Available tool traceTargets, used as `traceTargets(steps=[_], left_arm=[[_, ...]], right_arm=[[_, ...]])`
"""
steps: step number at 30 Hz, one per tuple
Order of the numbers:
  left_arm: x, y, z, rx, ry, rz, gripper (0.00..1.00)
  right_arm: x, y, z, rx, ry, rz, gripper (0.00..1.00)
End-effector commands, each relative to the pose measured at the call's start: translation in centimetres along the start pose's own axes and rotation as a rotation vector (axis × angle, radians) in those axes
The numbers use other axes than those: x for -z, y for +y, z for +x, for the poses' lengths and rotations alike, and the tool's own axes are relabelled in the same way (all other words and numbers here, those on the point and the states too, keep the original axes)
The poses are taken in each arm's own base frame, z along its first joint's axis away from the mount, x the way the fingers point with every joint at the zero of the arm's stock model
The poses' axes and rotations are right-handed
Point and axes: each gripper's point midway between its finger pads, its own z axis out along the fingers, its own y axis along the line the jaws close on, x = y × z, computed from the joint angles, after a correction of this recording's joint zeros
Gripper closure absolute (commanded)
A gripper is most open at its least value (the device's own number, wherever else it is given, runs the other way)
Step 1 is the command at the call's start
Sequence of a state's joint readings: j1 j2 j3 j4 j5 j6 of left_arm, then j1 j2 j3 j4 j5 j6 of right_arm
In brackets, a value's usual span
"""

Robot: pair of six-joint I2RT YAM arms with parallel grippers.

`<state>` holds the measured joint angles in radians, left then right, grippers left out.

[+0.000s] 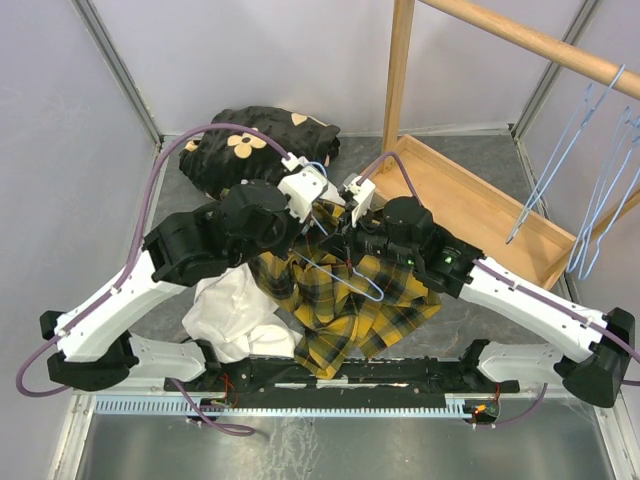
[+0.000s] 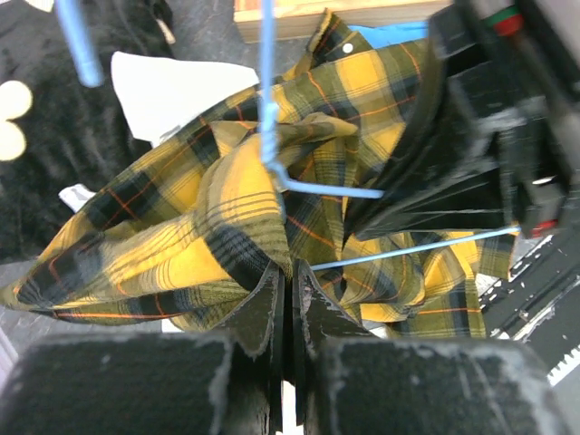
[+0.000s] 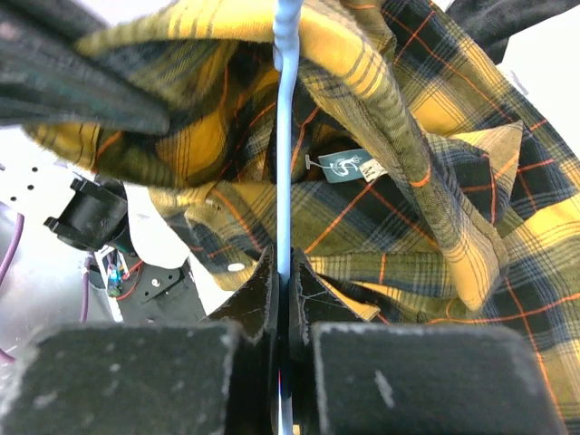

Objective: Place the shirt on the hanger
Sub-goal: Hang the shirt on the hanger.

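1. Nearest the arm bases, the shirt (image 1: 345, 325) lies crumpled on the desk (image 1: 470, 150). Its lower cloth spills close to the black bar at the near edge, and a white garment (image 1: 235, 315) touches its left side.
2. Just above the heap, the left end effector (image 2: 290, 272) is closed, pinching a fold of the plaid; the cloth bunches right at its tips.
3. Close beside it, the right end effector (image 3: 290, 263) is clamped shut on the hanger (image 3: 287, 136). The pale-blue wire runs straight up between the pads and into the folds, near the collar label.
4. The step in hand looks like threading: one wire shoulder is among the folds, but the shirt is not yet seated on the hanger. The next move probably calls for the left side to draw the neck opening over the wire end while the right steers the hanger in — small, matched motions.
5. Room is tight. The two wrists are nearly touching over the shirt, so neither can swing inward.
6. Farther back, a black flowered cloth (image 1: 250, 140) blocks the far left, and the raised rim of a wooden tray (image 1: 480, 215) sits just beside the right wrist.
7. Farthest, the wooden rail (image 1: 540, 40) carries spare hangers (image 1: 600, 200) at the right, well apart. Lifting upward seems the freest direction.
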<state>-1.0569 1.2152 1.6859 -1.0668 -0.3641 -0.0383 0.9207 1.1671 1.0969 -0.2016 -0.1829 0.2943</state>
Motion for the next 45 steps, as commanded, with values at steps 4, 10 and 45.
traceTargets(steps=[4,10,45], left_arm=[[0.0,-3.3,-2.4,0.071,-0.076,0.074,0.97],[1.7,-1.3,-2.9,0.151,-0.146,-0.002,0.97],[1.0,-3.0,-9.2,0.193,-0.248,0.027,0.97]], right_arm=[[-0.6,-1.5,-4.7,-0.058,-0.252,0.088,1.0],[4.0,-4.6,-8.0,-0.094,-0.455,0.297,1.0],[2.6,-1.4,-3.1,0.025,-0.305,0.07,1.0]])
